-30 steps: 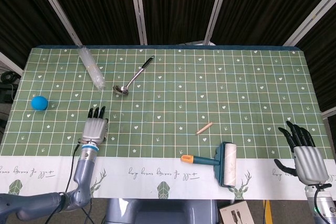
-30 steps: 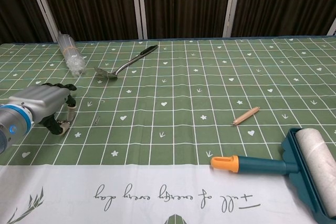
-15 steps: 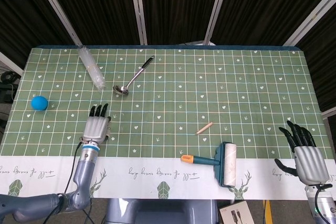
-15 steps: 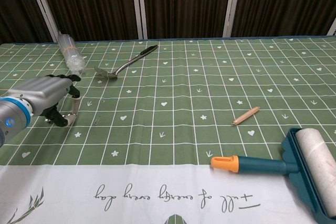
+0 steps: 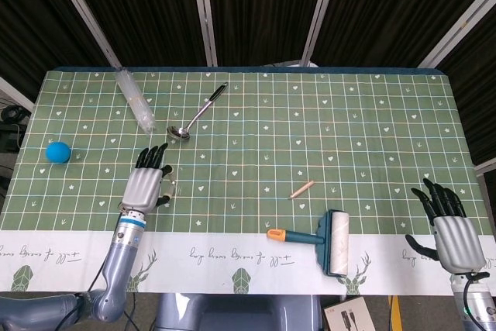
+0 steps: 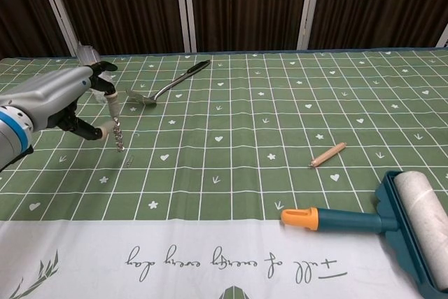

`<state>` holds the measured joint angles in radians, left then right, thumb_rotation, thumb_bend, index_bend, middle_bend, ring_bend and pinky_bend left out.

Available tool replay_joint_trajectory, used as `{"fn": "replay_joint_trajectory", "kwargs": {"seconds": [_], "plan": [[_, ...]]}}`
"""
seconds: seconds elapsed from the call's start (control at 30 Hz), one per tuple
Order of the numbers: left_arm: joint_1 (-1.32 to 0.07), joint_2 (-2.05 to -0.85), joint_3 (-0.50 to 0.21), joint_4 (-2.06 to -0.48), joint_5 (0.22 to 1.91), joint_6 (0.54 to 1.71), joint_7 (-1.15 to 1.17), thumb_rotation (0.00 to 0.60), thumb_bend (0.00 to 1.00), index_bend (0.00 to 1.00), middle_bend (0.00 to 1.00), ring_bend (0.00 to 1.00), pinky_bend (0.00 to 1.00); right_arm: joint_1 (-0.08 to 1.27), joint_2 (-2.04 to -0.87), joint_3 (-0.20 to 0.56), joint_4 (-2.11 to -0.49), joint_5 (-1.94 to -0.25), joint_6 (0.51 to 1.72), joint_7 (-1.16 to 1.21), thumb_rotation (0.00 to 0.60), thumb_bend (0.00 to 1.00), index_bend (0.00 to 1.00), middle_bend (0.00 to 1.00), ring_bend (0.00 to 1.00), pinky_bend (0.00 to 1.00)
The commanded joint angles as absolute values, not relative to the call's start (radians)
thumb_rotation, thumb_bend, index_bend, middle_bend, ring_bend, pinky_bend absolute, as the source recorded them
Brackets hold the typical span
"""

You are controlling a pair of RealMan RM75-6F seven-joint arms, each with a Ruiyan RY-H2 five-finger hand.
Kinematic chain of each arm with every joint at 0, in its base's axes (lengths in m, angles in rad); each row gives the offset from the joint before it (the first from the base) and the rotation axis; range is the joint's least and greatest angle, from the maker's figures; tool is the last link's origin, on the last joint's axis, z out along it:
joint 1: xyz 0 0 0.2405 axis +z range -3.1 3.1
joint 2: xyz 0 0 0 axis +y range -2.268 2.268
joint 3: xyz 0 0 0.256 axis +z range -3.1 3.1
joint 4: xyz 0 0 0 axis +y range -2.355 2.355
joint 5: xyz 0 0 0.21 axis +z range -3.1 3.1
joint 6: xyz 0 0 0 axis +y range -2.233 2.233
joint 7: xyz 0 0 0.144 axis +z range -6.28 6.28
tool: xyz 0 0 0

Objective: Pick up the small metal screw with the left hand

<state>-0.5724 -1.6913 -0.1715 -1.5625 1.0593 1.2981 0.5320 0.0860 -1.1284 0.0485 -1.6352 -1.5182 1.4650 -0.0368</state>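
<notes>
One blue ball (image 5: 58, 152) at far left of the worktop (image 5: 372, 114). One clear plastic tube (image 5: 136, 99) lies near the back left corner. Left hand (image 5: 147, 184) is raised off the cloth, thumb and a finger pinching one small metal screw (image 6: 117, 133); the screw hangs upright, tip down, clear of the surface in the chest view. Something small and grey lies on the cloth just below it, too small to identify. One metal spoon (image 5: 198, 113) with a black handle sits right of the tube. One short wooden peg (image 5: 302, 189) mid-cloth. One lint roller (image 5: 322, 239), teal frame, orange handle tip, white roll, at the front edge. Right hand (image 5: 449, 226) is at the front right corner, above the cloth, fingers apart, holding nothing.

Surface: green gridded tablecloth with small white hearts and stars, white front border with deer and tree prints. Cursive script on the border, not legible. Behind: dark ribbed panels with pale metal strips.
</notes>
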Motion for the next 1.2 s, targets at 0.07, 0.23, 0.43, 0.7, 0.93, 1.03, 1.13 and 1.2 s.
{"fn": "replay_joint_trajectory", "kwargs": {"seconds": [0.07, 0.23, 0.43, 0.7, 0.93, 1.03, 1.13, 1.2], "plan": [[-0.561, -1.676, -0.17, -1.584, 1.098, 1.304, 0.495, 0.6, 0.46, 0.61, 0.0, 0.0, 0.0, 0.087, -1.129, 0.049, -1.635, -1.518, 1.463, -0.039, 0.6, 0.11, 0.11, 0.0, 0.0, 0.07], [-0.556, -1.685, -0.171, -1.588, 1.102, 1.3, 0.488, 0.6, 0.46, 0.61, 0.0, 0.0, 0.0, 0.088, -1.131, 0.049, -1.635, -1.518, 1.462, -0.042, 0.6, 0.11, 0.11, 0.0, 0.0, 0.07], [-0.552, -1.7, -0.177, -1.568, 1.085, 1.295, 0.497, 0.6, 0.46, 0.61, 0.0, 0.0, 0.0, 0.087, -1.129, 0.049, -1.636, -1.515, 1.462, -0.041, 0.6, 0.11, 0.11, 0.0, 0.0, 0.07], [-0.546, -1.697, -0.182, -1.557, 1.092, 1.289, 0.488, 0.6, 0.46, 0.61, 0.0, 0.0, 0.0, 0.09, -1.132, 0.049, -1.634, -1.516, 1.458, -0.043, 0.6, 0.11, 0.11, 0.0, 0.0, 0.07], [-0.544, -1.706, -0.184, -1.549, 1.08, 1.277, 0.494, 0.6, 0.46, 0.61, 0.0, 0.0, 0.0, 0.089, -1.131, 0.05, -1.635, -1.517, 1.461, -0.039, 0.6, 0.11, 0.11, 0.0, 0.0, 0.07], [-0.545, -1.71, -0.187, -1.544, 1.078, 1.275, 0.498, 0.6, 0.46, 0.61, 0.0, 0.0, 0.0, 0.088, -1.13, 0.05, -1.634, -1.515, 1.46, -0.036, 0.6, 0.11, 0.11, 0.0, 0.0, 0.07], [-0.546, -1.712, -0.191, -1.543, 1.075, 1.272, 0.5, 0.6, 0.46, 0.61, 0.0, 0.0, 0.0, 0.088, -1.129, 0.05, -1.634, -1.516, 1.461, -0.034, 0.6, 0.11, 0.11, 0.0, 0.0, 0.07], [-0.546, -1.712, -0.192, -1.542, 1.076, 1.271, 0.501, 0.6, 0.46, 0.61, 0.0, 0.0, 0.0, 0.088, -1.129, 0.05, -1.634, -1.515, 1.461, -0.033, 0.6, 0.11, 0.11, 0.0, 0.0, 0.07]]}}
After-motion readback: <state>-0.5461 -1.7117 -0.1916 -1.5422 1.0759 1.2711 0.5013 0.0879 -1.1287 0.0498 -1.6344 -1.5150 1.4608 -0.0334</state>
